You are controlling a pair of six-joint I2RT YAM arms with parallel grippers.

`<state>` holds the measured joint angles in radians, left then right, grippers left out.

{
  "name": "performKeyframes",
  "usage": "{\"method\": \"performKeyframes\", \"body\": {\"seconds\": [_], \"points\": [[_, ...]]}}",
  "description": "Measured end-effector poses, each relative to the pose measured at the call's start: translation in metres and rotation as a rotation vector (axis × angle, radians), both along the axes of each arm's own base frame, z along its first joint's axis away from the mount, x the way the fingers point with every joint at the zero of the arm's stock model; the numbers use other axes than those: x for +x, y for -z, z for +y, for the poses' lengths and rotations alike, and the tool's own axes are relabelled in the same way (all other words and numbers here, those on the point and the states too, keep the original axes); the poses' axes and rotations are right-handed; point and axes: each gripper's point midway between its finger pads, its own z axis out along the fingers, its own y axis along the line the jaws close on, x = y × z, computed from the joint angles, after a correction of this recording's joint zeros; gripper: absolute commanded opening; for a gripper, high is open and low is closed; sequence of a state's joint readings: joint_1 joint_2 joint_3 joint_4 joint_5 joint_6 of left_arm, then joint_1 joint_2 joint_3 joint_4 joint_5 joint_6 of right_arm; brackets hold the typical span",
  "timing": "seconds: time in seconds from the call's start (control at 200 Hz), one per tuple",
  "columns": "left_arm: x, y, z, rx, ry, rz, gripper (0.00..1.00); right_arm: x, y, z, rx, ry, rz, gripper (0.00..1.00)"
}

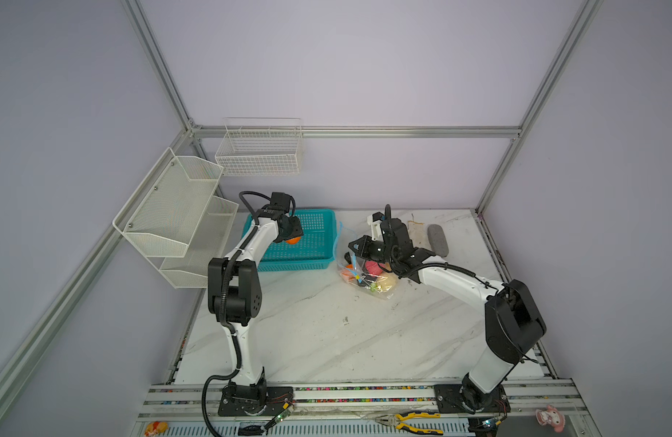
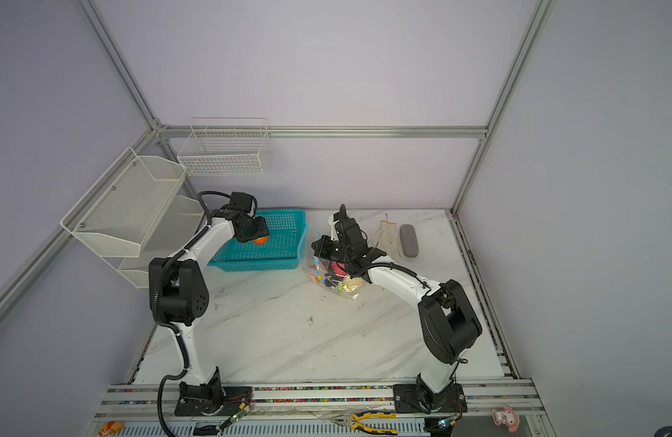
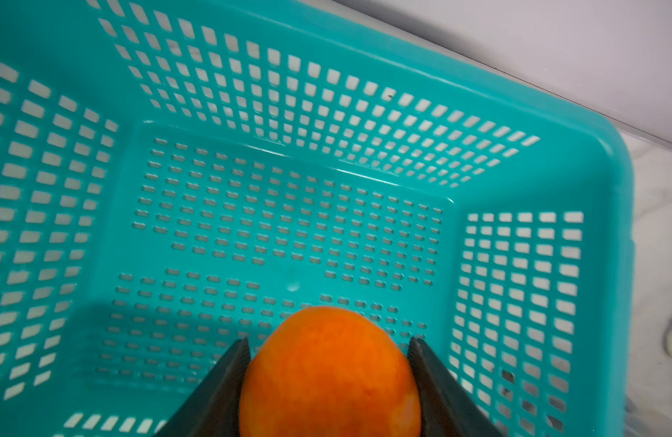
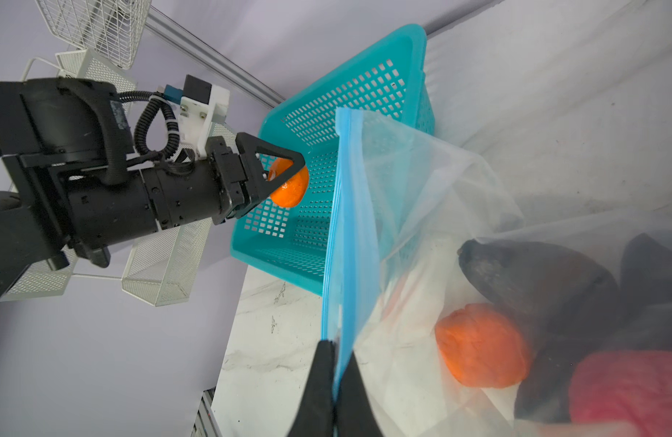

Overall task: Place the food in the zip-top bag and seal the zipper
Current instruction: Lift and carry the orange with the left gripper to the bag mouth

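My left gripper point(image 3: 328, 342) is clamped on an orange ball point(image 3: 329, 382), one jaw on each side. It hangs above the floor of the teal basket point(image 3: 606, 181) at the far left of the table point(image 1: 327, 333). I read that as a lift, so the ball can travel right to the bag. My right gripper point(image 4: 337, 348) is pinched tight on the blue zipper strip point(image 4: 336, 227) and holds that edge up off the table, I judge to keep the mouth standing for the drop. The clear bag point(image 4: 440, 178) lies just right of the basket, with another orange ball point(image 4: 482, 346), a dark eggplant point(image 4: 535, 272) and a pink piece point(image 4: 629, 389) already inside. The strip's long axis runs roughly near to far, and the mouth faces left toward the basket.
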<state>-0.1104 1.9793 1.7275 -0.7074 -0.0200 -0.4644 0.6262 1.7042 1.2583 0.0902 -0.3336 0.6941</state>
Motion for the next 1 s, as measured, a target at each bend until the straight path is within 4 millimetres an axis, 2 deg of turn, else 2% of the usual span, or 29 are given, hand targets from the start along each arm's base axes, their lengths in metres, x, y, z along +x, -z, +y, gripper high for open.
{"method": "performKeyframes", "body": {"seconds": [0.275,0.77,0.865,1.0], "points": [[-0.033,-0.038,-0.032,-0.124,0.051,-0.057,0.57,0.000,-0.005,-0.001,0.004,0.004,-0.008,0.00],[-0.077,-0.108,-0.112,-0.415,0.217,-0.168,0.60,0.001,-0.001,-0.004,-0.013,0.023,-0.001,0.00],[-0.083,-0.115,-0.132,-0.443,0.265,-0.179,0.60,0.002,-0.002,-0.005,-0.015,0.027,-0.002,0.00],[-0.089,-0.114,-0.153,-0.471,0.315,-0.169,0.60,0.003,-0.007,-0.004,-0.012,0.029,-0.006,0.00]]}}
